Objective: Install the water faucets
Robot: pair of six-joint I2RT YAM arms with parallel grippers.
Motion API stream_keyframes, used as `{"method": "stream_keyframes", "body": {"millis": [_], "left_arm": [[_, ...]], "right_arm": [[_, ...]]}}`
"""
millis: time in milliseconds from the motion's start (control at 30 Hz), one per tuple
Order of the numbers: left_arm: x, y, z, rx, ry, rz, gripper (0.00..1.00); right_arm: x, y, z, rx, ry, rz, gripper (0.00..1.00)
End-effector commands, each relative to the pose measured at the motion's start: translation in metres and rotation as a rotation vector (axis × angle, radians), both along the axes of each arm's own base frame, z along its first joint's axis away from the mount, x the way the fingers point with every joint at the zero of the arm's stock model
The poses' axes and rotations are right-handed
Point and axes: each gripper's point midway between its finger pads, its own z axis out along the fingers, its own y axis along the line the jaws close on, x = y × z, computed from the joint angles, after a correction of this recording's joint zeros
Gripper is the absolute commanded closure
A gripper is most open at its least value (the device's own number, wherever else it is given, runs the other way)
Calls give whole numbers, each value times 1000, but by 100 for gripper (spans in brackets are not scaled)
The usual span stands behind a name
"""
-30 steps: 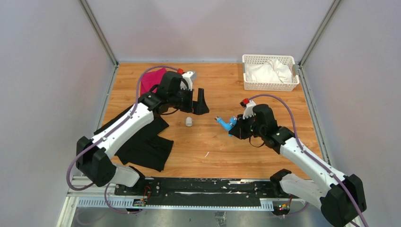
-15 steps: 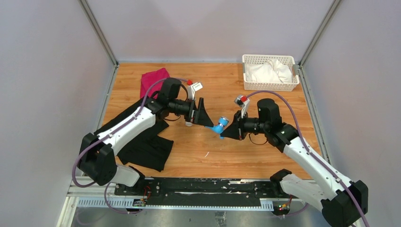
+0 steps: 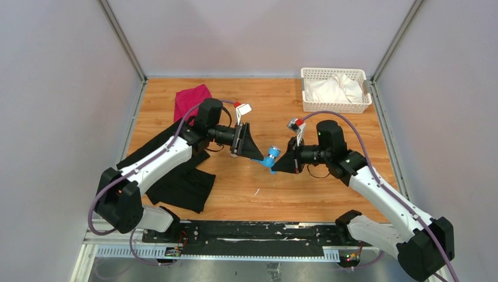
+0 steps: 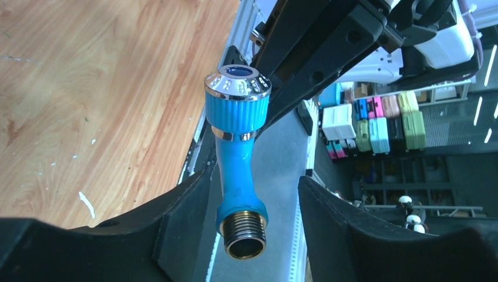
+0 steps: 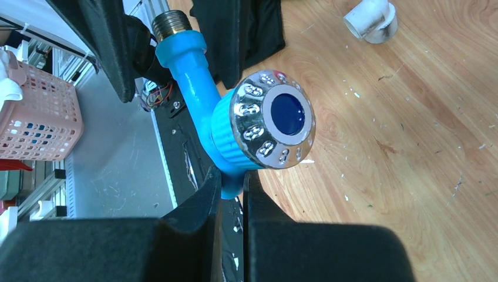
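The water faucet [image 3: 271, 156] is bright blue with a silvery knob and a brass threaded end. It hangs in the air over the middle of the table. My right gripper [image 3: 282, 164] is shut on its blue spout stub below the knob [image 5: 271, 120], fingers [image 5: 199, 200] pinching it. My left gripper [image 3: 257, 155] faces it from the left, open. The threaded end [image 4: 245, 234] sits between the left fingers [image 4: 182, 211] with a gap on each side. A short white pipe fitting [image 5: 371, 20] lies on the wood beyond.
A white basket [image 3: 336, 108] holding white cloth stands at the back right. A pink cloth [image 3: 189, 100] lies at the back left, and a black cloth [image 3: 182, 182] spreads under the left arm. The black rail [image 3: 246, 235] runs along the near edge.
The right arm carried the faucet left and up, and the left arm swung from the fitting to meet it. The left jaws have narrowed around the threaded end.
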Motion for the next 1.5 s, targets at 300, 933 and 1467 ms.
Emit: {"method": "stream_keyframes", "body": {"millis": [300,933,1467], "left_arm": [[-3,3,2,7,-13,-10,85],[25,1,36,-139,7,117,100],[31,-3,74,-236,-13,152,100]], "right_arm": [[2,6,1,13,4,21,100],[16,10,69,472,49,-177,1],[42,14,107,839,192,-181,13]]}}
